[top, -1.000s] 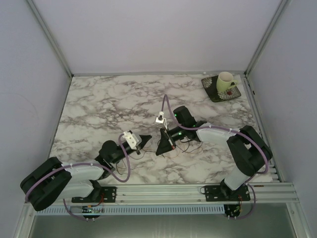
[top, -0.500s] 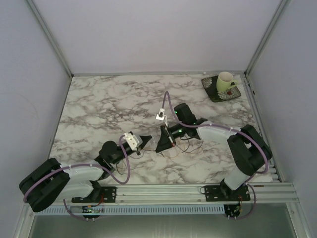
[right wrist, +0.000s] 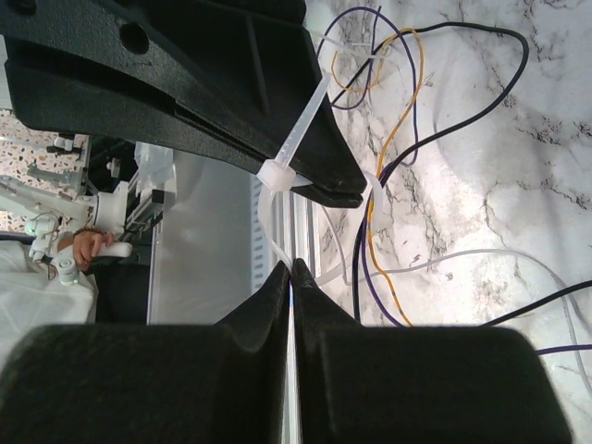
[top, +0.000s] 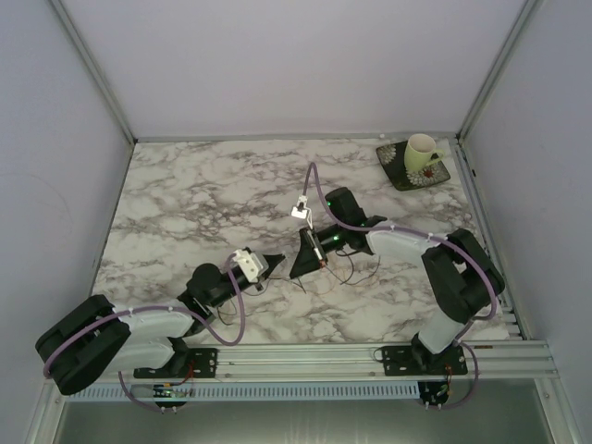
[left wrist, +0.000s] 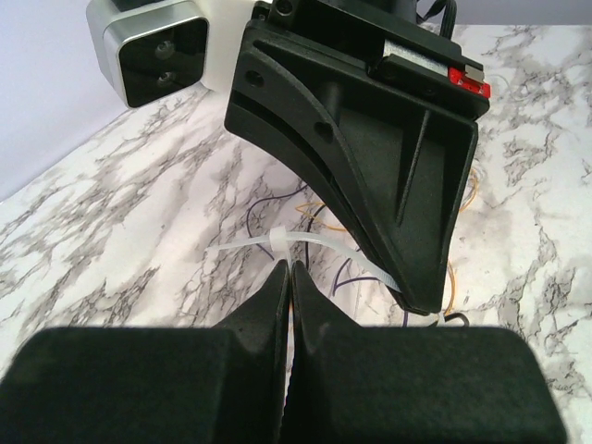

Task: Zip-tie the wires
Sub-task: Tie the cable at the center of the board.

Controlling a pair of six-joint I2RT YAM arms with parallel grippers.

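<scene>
The wires (right wrist: pixel 400 139) are thin black, purple, orange and white strands in loose loops on the marble, also seen in the top view (top: pixel 348 269) just right of both grippers. A white zip tie (left wrist: pixel 277 242) spans between the two grippers, its square head (right wrist: pixel 275 173) close to the left gripper's tips. My left gripper (left wrist: pixel 289 268) is shut on the tie right below the head. My right gripper (right wrist: pixel 292 266) is shut on the tie's thin tail. In the top view the two grippers (top: pixel 275 259) (top: pixel 303 264) meet tip to tip at the table's middle.
A pale cup (top: pixel 421 153) stands on a dark saucer at the back right corner. A metal rail (top: pixel 351 356) runs along the near edge by the arm bases. Grey walls close in the left, back and right sides.
The right wrist has lifted and shifted slightly away from me, and the left gripper has edged a little toward the right one. Both stay shut on the zip tie.
</scene>
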